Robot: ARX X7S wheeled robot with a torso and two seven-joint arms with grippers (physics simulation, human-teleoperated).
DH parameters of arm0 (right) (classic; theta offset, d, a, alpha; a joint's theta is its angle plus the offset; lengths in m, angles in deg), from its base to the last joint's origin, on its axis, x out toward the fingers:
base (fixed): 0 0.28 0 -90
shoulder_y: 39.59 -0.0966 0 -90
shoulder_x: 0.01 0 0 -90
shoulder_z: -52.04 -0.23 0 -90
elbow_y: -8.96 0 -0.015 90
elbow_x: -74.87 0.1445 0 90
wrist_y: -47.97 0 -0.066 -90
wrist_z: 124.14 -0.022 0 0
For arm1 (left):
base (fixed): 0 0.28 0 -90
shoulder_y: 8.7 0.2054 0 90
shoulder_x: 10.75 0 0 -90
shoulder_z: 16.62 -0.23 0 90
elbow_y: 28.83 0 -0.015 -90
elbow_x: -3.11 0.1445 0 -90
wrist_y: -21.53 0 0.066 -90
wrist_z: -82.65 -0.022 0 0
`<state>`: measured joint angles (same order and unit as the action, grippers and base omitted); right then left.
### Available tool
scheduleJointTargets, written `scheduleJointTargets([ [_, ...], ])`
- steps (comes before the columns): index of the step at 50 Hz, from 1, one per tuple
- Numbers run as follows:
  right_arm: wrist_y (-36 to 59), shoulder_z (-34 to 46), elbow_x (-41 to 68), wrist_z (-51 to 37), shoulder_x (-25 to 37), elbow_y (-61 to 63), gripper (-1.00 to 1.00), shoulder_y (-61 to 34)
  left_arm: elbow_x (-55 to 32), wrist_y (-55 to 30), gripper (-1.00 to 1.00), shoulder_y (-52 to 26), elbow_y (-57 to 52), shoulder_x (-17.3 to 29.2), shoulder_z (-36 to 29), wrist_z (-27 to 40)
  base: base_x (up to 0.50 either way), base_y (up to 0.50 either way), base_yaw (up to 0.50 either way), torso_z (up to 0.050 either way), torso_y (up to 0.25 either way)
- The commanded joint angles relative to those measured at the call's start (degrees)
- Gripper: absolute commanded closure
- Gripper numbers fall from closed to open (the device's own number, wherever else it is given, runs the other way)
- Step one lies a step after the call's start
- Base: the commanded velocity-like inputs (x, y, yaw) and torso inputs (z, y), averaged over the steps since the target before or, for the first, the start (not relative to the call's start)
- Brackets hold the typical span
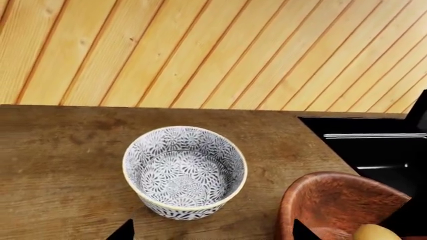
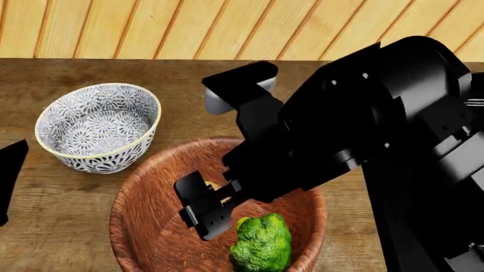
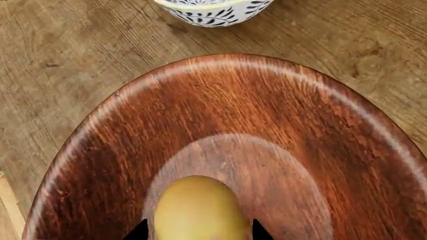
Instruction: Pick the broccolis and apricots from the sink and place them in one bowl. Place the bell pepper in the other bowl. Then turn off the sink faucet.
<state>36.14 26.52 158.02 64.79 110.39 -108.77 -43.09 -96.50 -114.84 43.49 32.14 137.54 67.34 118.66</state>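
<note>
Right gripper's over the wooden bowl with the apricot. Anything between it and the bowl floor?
Nothing visible. The right gripper holds the apricot over the bare floor of the wooden bowl. The broccoli already lies in that bowl, off to one side in the head view.

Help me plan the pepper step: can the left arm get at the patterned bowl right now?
Probably yes. The patterned bowl stands empty and uncovered on the wooden counter, right ahead of the left pincer, with nothing between them.
</note>
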Motion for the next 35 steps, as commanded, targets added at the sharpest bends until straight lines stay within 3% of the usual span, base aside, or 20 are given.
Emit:
scheduleJointTargets([
  [1, -2.11, 1.29, -2.85, 2.55, -1.4, -1.88, -1.0, 1.25, 0.86, 0.98, -1.0, 1.59, 0.28, -0.47, 0.45, -1.33, 0.0, 0.0, 0.0, 0.0, 0.0],
  [21, -0.77, -6.02, 5.94, -6.14, 3.05, 2.83, -1.0, -1.52, 0.06, -0.03, -1.0, -1.06, 0.43, -1.17, -1.12, 0.12, 0.0, 0.0, 0.0, 0.0, 0.0],
  [35, -0.6, -15.23, 27.64, -28.7, 13.69, 14.62, -1.0, -4.11, -1.24, -1.79, -1.0, -5.9, 1.05, -2.41, -3.44, 1.76, 0.0, 0.0, 0.0, 0.0, 0.0],
])
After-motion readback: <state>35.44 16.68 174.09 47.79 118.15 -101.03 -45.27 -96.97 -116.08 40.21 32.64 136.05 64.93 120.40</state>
